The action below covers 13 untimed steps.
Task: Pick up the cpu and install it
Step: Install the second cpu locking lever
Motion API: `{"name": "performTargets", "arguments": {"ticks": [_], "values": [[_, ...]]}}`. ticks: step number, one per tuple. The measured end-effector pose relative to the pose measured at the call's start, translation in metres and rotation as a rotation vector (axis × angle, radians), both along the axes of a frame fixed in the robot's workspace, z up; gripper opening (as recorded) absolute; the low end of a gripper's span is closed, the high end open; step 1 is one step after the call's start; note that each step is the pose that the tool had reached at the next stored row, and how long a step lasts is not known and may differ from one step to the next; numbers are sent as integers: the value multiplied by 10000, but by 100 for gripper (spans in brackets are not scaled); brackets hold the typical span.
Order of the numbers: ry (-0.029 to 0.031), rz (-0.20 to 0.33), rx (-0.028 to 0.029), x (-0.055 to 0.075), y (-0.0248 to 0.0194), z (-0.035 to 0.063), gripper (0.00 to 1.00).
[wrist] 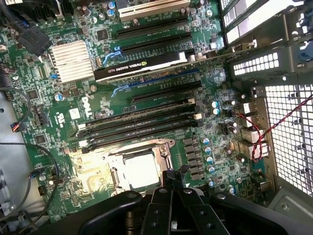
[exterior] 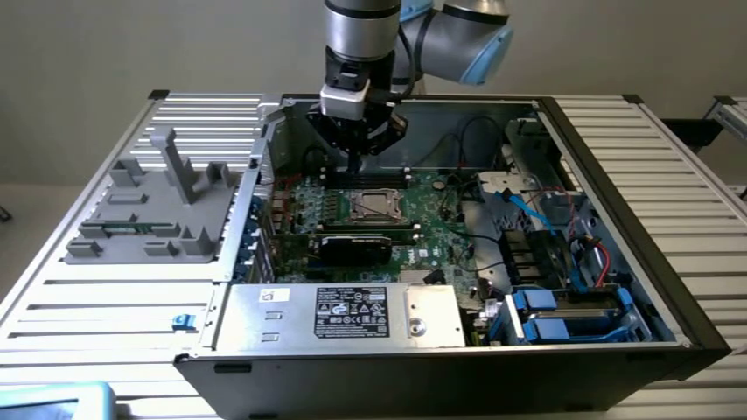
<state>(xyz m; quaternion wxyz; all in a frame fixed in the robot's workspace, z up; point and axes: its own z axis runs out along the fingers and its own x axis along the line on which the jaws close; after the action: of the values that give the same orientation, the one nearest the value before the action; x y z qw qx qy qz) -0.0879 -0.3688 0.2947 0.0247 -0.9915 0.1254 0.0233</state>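
The open computer case (exterior: 653,289) lies on a slatted metal table (exterior: 105,306), taking up most of it, with its green motherboard (exterior: 438,232) facing up. Along the case's near edge sits a big silver box with a white label (exterior: 350,312), and blue drive bays (exterior: 561,319) fill the near corner on the exterior view's right. On the table's edge at the exterior view's left rests a grey moulded fixture (exterior: 152,214) with upright posts.

The arm (exterior: 362,35) reaches down over the far edge of the case. A black graphics card (exterior: 356,245) stands across the middle of the board, and memory slots (wrist: 142,125) run between it and the socket.

The gripper (exterior: 356,159) hangs just above the board by the far side of the socket frame (exterior: 376,206); its fingers (wrist: 164,203) appear pressed together with nothing between them. The cpu (wrist: 141,170) lies flat inside the socket frame, its silver top shining, close by the fingertips but apart from them.
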Motion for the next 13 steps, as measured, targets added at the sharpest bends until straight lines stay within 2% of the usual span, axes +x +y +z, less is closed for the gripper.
{"name": "performTargets", "arguments": {"ticks": [1, 2, 4, 7, 9, 11, 12, 13], "values": [[41, 1, -41, 0, 0, 0, 11], [82, 0, -135, -1, 0, 0, 11], [141, -1, -415, 0, 0, -1, 11], [148, -4, -810, 0, 0, -1, 11], [148, -5, -979, 0, 0, -4, 11], [149, -3, -1002, 9, -10, -9, 11], [148, -5, -979, 15, -30, -11, 11], [151, -5, -909, 19, -54, -16, 11]]}}
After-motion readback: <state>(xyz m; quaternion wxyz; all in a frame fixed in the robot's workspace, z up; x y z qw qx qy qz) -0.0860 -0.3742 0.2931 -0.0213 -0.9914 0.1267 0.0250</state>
